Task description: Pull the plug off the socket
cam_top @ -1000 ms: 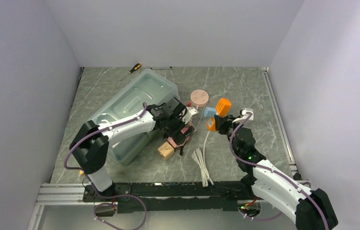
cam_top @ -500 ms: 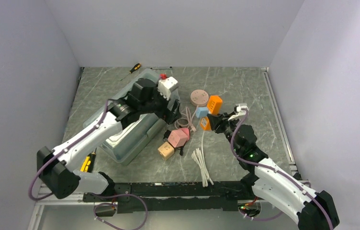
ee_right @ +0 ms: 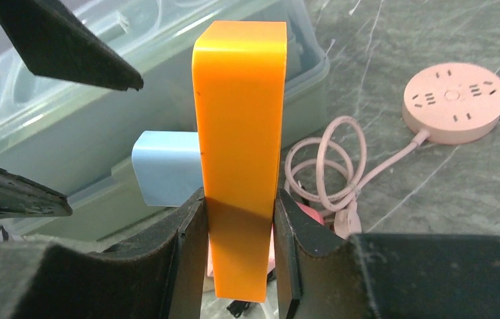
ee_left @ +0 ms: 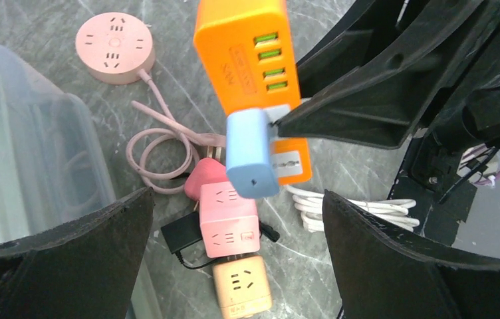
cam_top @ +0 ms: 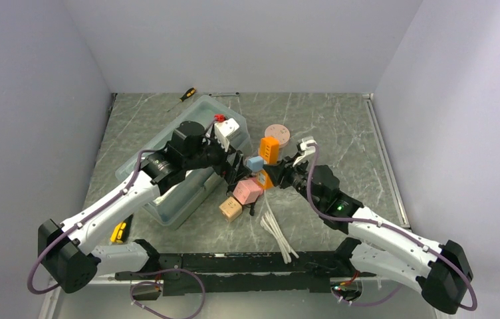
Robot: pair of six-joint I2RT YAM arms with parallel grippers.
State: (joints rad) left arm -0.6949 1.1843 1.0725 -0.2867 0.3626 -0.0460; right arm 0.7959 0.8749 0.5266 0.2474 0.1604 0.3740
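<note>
The grey marbled surface (cam_top: 340, 126) carries a clear plastic bin (ee_left: 28, 146) on its left side. Just beside the bin lie a round pink socket (ee_left: 115, 47) with its coiled pink cable (ee_left: 161, 149), a pink cube socket (ee_left: 229, 219) touching a peach cube socket (ee_left: 241, 287), a black adapter (ee_left: 184, 236) and – nearer the arms – a bundled white cable (cam_top: 277, 229). A screwdriver (cam_top: 185, 95) lies at the far edge, a yellow-handled tool (cam_top: 120, 230) by the bin's near corner.

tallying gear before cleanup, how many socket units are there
4: orange socket strip in the right gripper, round pink socket at the back, pink cube socket and peach cube socket near the bin. More may be hidden.
</note>
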